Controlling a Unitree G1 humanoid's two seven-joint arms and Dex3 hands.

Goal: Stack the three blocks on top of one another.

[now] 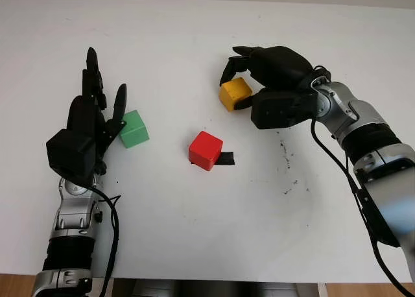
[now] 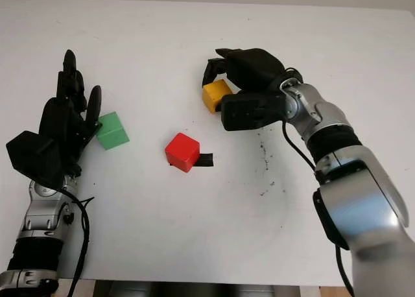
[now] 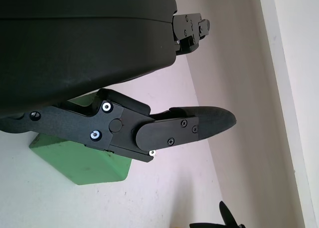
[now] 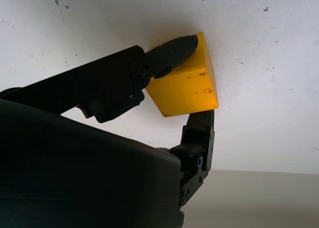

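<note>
White table (image 1: pixel 194 232), black tape (image 1: pixel 225 159), specks

Yellow block (image 1: pixel 235 93) gripped; red block (image 1: pixel 205 150), green block (image 1: pixel 133 128) apart.

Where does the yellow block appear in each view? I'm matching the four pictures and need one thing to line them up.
Left eye view: yellow block above centre, in the right hand.
Right eye view: yellow block near upper centre, in the same grasp.
Left wrist view: no yellow block; the green block sits by the open left hand.
Right wrist view: yellow block between black fingers.
Shared landmark: red block on the white table, in both eye views.
</note>
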